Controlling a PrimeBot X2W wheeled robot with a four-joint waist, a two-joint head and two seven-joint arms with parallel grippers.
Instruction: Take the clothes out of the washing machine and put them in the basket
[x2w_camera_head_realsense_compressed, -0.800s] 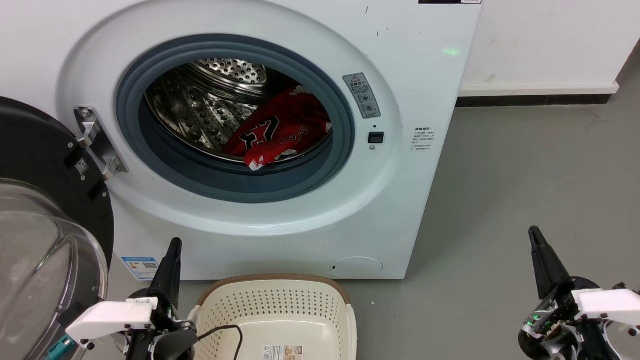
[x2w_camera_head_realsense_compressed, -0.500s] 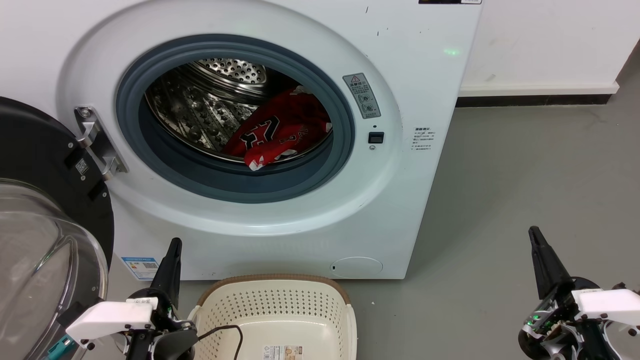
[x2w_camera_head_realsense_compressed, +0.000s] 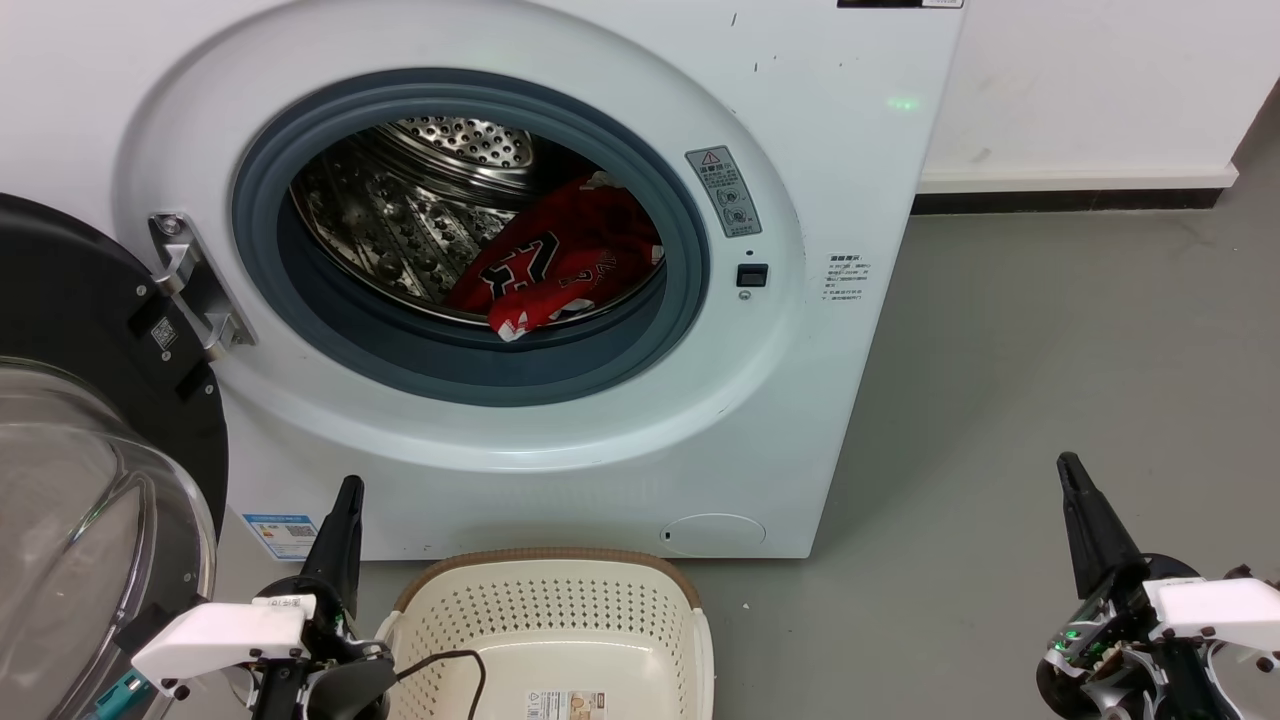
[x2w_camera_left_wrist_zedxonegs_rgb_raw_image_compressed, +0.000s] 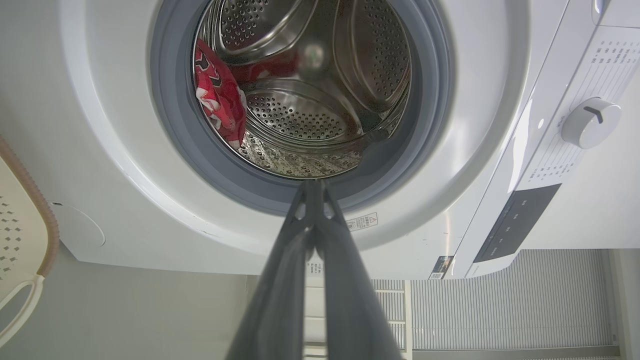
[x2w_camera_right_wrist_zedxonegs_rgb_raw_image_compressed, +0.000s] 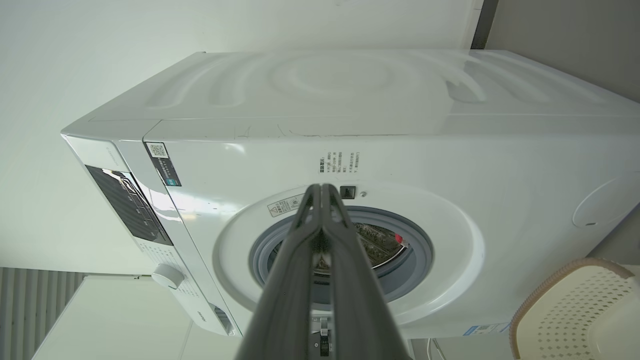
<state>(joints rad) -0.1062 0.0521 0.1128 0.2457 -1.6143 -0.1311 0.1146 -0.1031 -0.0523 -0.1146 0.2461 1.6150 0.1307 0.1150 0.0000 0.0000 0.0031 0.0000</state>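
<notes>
The red clothes (x2w_camera_head_realsense_compressed: 560, 260) lie bunched at the right front of the steel drum of the white washing machine (x2w_camera_head_realsense_compressed: 800, 150), and in the left wrist view the clothes (x2w_camera_left_wrist_zedxonegs_rgb_raw_image_compressed: 217, 95) show at the drum's left. The machine's door (x2w_camera_head_realsense_compressed: 90, 330) hangs open at the left. The cream basket (x2w_camera_head_realsense_compressed: 555, 605) stands on the floor before the machine, holding no garment. My left gripper (x2w_camera_head_realsense_compressed: 348, 488) is shut with nothing in it, low beside the basket's left edge. My right gripper (x2w_camera_head_realsense_compressed: 1068, 465) is shut too, over the floor at the lower right, far from the porthole.
Grey floor (x2w_camera_head_realsense_compressed: 1050, 350) stretches to the right of the machine, up to a white wall with a dark skirting (x2w_camera_head_realsense_compressed: 1060, 200). A black cable (x2w_camera_head_realsense_compressed: 450, 665) trails over the basket's left rim. The open door's glass bowl (x2w_camera_head_realsense_compressed: 70, 520) bulges out at the lower left.
</notes>
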